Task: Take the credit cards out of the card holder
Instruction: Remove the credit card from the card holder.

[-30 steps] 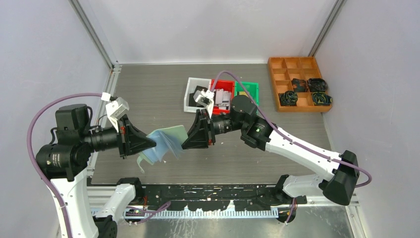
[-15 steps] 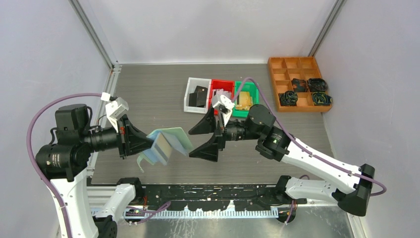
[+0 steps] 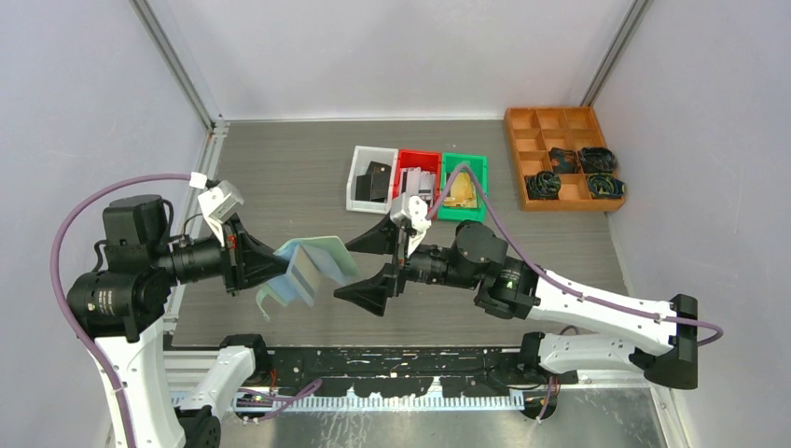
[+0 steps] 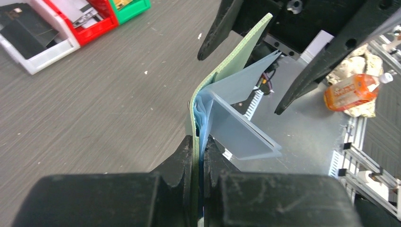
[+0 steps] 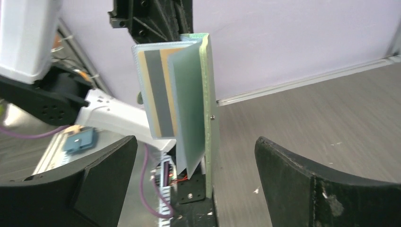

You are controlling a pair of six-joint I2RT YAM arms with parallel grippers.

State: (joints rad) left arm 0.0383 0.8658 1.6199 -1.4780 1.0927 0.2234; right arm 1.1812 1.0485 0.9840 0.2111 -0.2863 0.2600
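A: State of the left fingers?
B: Clamped on the card holder, which they hold fanned open above the tabletop; forearm level.
A: And the right fingers?
B: Spread wide, flanking its free edge; arm stretched leftward.

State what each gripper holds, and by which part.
The left gripper pinches the pale mint-green folding card holder by the end nearest its wrist. The right gripper is open, holding nothing.
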